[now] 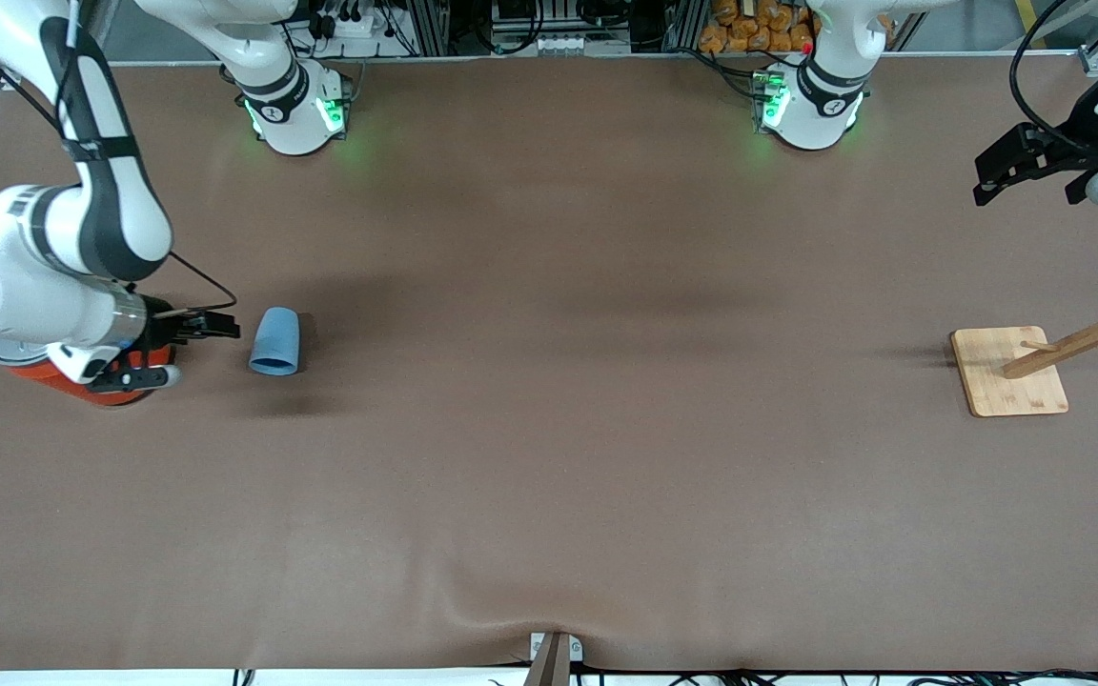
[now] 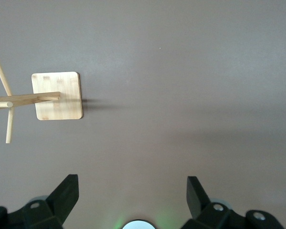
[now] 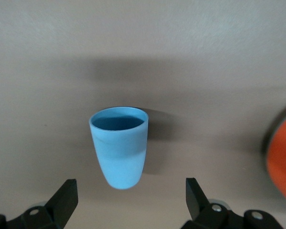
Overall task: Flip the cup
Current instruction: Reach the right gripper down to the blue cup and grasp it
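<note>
The light-blue cup (image 1: 275, 341) lies on its side on the brown table, toward the right arm's end, with its mouth toward the front camera. In the right wrist view the cup (image 3: 120, 145) shows its darker blue inside, and its base end points at my gripper. My right gripper (image 1: 185, 353) is open and empty, up in the air off to the side of the cup toward the right arm's end. Its fingers stand wide apart on either side of the cup's base in the right wrist view (image 3: 130, 183) and do not touch it. My left gripper (image 1: 997, 181) is open, empty and waits up in the air.
An orange can (image 1: 101, 386) stands under my right hand, right beside the gripper; its edge shows in the right wrist view (image 3: 283, 162). A wooden peg rack on a square base (image 1: 1011, 372) stands at the left arm's end, also in the left wrist view (image 2: 57, 95).
</note>
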Robot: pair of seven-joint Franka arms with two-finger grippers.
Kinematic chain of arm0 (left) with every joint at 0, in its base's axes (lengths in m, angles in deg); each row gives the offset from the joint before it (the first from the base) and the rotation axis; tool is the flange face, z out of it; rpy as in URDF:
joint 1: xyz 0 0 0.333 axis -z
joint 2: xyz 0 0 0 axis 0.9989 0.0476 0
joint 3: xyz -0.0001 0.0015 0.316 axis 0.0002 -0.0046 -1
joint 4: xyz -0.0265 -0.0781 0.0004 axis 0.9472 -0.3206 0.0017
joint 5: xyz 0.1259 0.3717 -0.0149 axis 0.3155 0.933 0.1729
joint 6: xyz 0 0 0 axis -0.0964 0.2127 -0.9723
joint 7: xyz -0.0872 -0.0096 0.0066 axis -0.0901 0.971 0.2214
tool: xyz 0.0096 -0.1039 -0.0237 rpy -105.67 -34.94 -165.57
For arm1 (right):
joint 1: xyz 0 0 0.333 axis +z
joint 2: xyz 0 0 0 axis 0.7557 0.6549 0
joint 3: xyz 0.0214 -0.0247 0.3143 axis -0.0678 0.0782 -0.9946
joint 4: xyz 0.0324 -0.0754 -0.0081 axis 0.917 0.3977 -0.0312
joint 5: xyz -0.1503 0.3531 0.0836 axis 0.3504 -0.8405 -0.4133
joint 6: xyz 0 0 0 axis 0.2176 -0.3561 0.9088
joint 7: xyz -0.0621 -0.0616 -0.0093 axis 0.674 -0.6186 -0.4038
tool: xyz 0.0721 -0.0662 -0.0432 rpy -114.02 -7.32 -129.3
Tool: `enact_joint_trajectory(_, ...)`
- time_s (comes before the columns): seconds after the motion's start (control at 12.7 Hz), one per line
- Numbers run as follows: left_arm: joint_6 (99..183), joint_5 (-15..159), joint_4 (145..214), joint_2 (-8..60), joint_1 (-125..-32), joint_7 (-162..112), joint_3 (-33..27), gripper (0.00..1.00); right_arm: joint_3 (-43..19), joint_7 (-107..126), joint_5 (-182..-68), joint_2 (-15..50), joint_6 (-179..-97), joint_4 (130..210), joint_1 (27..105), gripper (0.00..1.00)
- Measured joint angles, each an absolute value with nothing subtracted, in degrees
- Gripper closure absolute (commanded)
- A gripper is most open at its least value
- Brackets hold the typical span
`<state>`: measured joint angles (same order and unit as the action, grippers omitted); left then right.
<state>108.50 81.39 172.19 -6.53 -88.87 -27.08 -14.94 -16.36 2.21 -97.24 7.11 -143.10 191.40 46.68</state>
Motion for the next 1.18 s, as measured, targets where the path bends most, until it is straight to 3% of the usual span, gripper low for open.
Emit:
enact_joint_trajectory(0.39,108.5,81.4,172.0,-6.5,-88.8,-27.1,-14.9,0.00,-16.9,2.6,-98.3,7.4,-151.2,197.2,49.4,0.00)
enact_joint_trajectory(0.94,108.5,81.4,172.1,-6.5,-88.8,-27.1,-14.9,0.00,-17.2,2.7,-98.4,12.7,-162.0,200.6,50.0,0.00)
enact_joint_trajectory(1.1,108.5,81.4,172.1,-6.5,-88.8,-27.1,-14.9,0.00,-17.4,2.9,-98.6,13.7,-163.4,201.5,50.5,0.71)
enact_joint_trajectory(1.18,108.5,81.4,172.1,-6.5,-88.8,-27.1,-14.9,0.00,-17.4,2.9,-98.6,14.1,-163.4,201.5,50.5,0.95)
